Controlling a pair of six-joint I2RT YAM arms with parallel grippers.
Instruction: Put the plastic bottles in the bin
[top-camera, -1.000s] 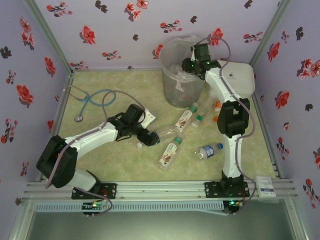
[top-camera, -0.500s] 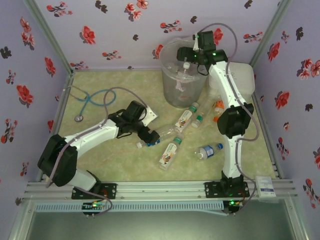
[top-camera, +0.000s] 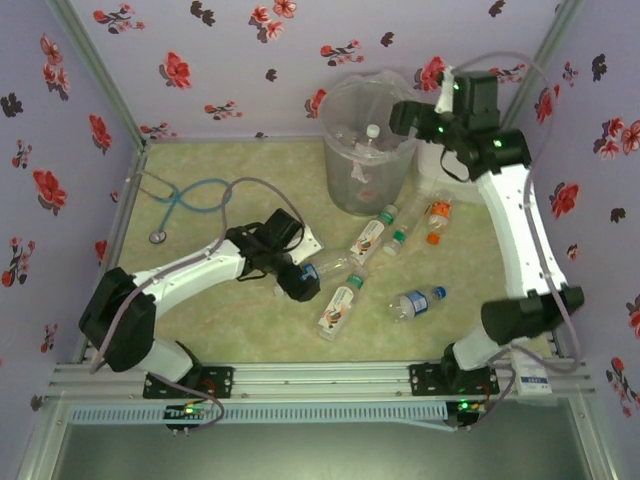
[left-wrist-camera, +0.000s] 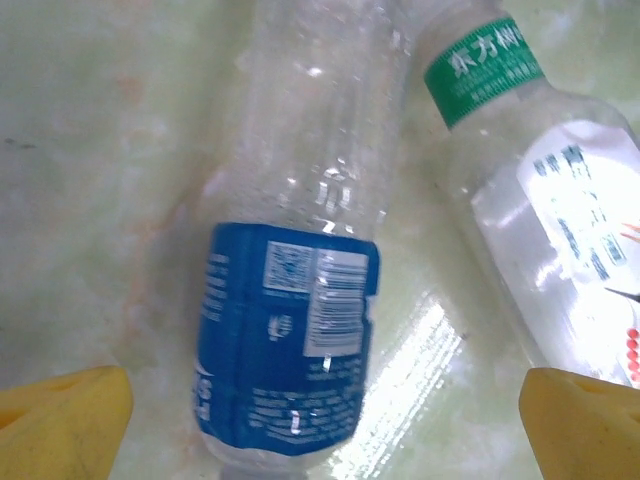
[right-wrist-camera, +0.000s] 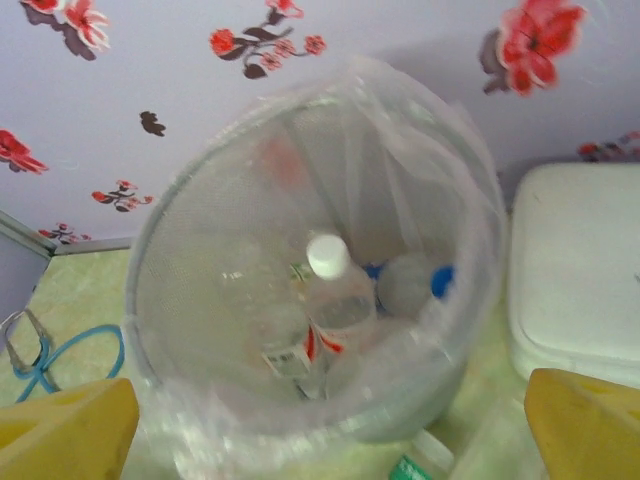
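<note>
Now left claw (left-wrist-camera: 322, 415) hangs over clear plastic bottle with blue label (left-wrist-camera: 290, 340), yellow fingers (left-wrist-camera: 60, 415) apart on either side, gripping nothing. Bottle lies flat on green tabletop (left-wrist-camera: 90, 150) in front of tall grey translucent bin (top-camera: 352, 185), long axis pointing straight ahead of claw. Left arm nearer. Right claw (right-wrist-camera: 325, 425) spread, empty, at bin rim. Blue label: barcode, QR. Neighbouring bottle (left-wrist-camera: 540, 200) reads 东方树叶.

Bin (top-camera: 345, 185) held some bottles (right-wrist-camera: 335, 290). Box (right-wrist-camera: 575, 270) sat just R of bin, stethoscope (top-camera: 185, 200) well L of it; other bottles (top-camera: 340, 305) lay in front of bin.
</note>
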